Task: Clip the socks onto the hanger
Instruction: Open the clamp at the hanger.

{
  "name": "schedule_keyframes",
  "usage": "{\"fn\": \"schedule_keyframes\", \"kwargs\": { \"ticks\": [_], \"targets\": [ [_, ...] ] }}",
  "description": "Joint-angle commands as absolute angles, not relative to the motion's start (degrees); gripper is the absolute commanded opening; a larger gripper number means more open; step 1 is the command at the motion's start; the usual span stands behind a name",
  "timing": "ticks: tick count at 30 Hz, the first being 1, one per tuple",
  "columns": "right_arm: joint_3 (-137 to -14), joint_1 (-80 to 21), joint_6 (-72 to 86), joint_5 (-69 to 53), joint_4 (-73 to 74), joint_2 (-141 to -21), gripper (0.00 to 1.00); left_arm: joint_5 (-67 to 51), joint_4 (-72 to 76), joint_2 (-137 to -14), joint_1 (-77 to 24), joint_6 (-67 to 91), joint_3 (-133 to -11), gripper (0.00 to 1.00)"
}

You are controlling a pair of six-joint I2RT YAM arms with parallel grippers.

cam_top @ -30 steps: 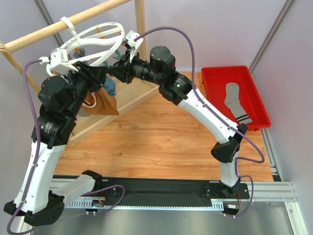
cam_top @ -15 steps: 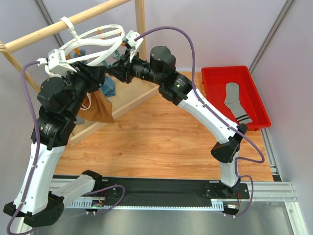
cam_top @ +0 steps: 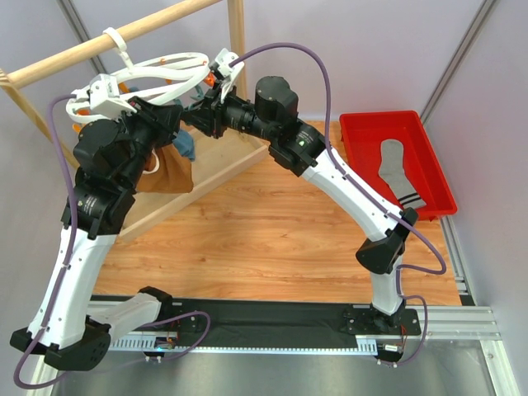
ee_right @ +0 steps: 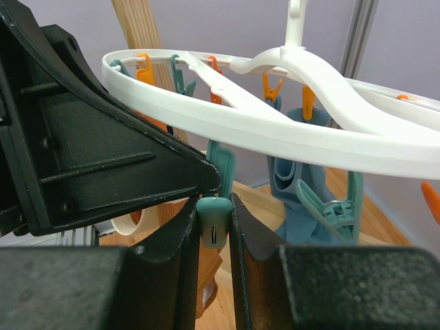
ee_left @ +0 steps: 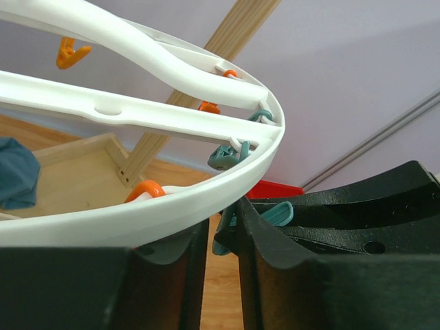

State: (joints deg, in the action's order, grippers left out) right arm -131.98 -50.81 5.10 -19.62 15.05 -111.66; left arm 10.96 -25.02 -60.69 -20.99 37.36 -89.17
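The white ring hanger hangs by its hook from the wooden rail, with orange and teal clips under it. My left gripper is closing on a teal clip just under the ring's rim, with a narrow gap showing between its fingers in the left wrist view. My right gripper is just right of it under the ring. It is shut on a dangling teal clip and squeezes its top between the fingers. One grey sock with a striped cuff lies in the red tray. I see no second sock.
The red tray stands at the right. A wooden rail on a post crosses the far left above a wooden base. A teal-blue cloth and a brown tote bag hang under the hanger.
My left arm has shifted a little and the hanger ring has levelled with it. My right gripper has stayed at the clip.
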Motion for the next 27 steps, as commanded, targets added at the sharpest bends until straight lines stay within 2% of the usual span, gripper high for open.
{"fn": "schedule_keyframes", "kwargs": {
  "ticks": [1, 5, 6, 8, 12, 15, 17, 21, 27],
  "targets": [
    [-133.42, -52.29, 5.45, -26.46, 15.12, -109.16, 0.01, 11.60, -20.39, -62.32, -20.39, 37.88, -91.05, 0.22],
    [-133.33, -52.29, 5.62, -26.72, 14.85, -109.42, 0.04, 11.16, -20.48, -62.40, -20.39, 39.46, -90.88, 0.01],
    [-133.16, -52.21, 5.62, -26.72, 14.68, -109.34, 0.06, 11.16, -20.91, -62.32, -20.39, 40.25, -90.79, 0.00],
    [-132.46, -52.21, 5.80, -26.37, 14.06, -109.25, 0.18, 11.34, -21.88, -62.14, -20.39, 41.56, -90.79, 0.00],
    [-131.67, -52.21, 5.89, -25.58, 13.97, -108.72, 0.28, 11.51, -23.90, -61.26, -20.39, 45.42, -90.44, 0.00],
    [-127.90, -52.21, 5.36, -22.95, 13.54, -106.27, 0.52, 11.69, -25.39, -60.12, -20.30, 49.11, -90.09, 0.00],
    [-125.43, -52.21, 5.10, -21.37, 12.22, -104.16, 0.61, 11.34, -25.66, -59.68, -20.30, 50.44, -89.91, 0.00],
    [-120.86, -52.21, 4.05, -18.90, 11.78, -101.17, 0.72, 11.42, -25.93, -58.01, -20.30, 53.17, -90.09, 0.00],
    [-111.37, -51.59, 3.08, -16.17, 6.09, -95.89, 0.81, 12.57, -25.67, -56.08, -20.30, 53.96, -90.44, 0.00]
  ]
}}
